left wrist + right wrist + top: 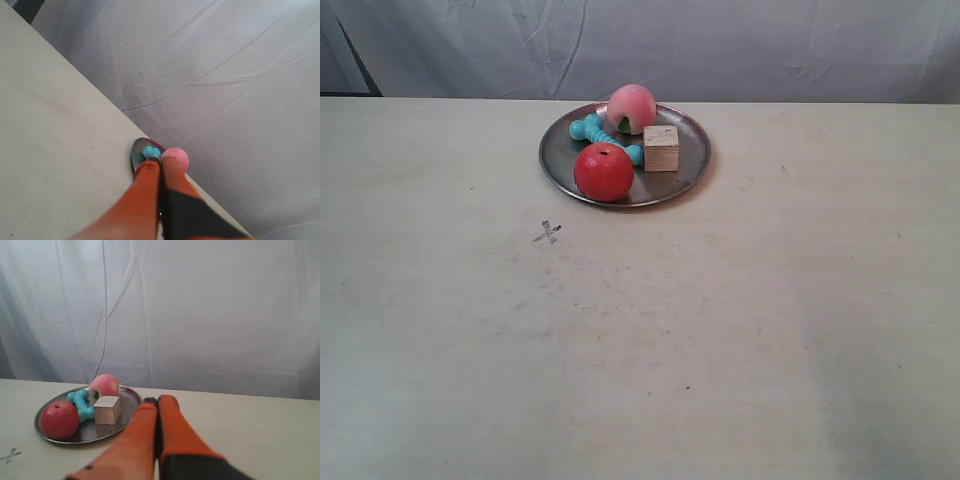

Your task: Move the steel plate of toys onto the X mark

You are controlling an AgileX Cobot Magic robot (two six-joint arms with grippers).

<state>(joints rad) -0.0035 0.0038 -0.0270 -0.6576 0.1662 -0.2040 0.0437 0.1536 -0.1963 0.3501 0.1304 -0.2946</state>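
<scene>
The steel plate (pixel 686 178) rests on the table toward the back, carrying a red apple (pixel 604 171), a pink peach (pixel 631 108), a turquoise bone (pixel 592 129) and a wooden cube (pixel 661 148). The X mark (pixel 547 233) lies on bare tabletop a short way in front of the plate, toward the exterior view's left. Neither arm shows in the exterior view. My right gripper (pixel 159 401) is shut and empty, high above the table, with the plate (pixel 127 405) ahead and to the left of its tips. My left gripper (pixel 161 162) is shut and empty, with the plate (pixel 136 152), bone (pixel 151 151) and peach (pixel 175 158) beyond its tips.
A wrinkled grey cloth backdrop (pixel 720 45) hangs behind the table's far edge. The pale tabletop (pixel 640 350) stretches wide in front of the plate, with faint dark specks. In the right wrist view the X mark (pixel 10 455) is near the frame's corner.
</scene>
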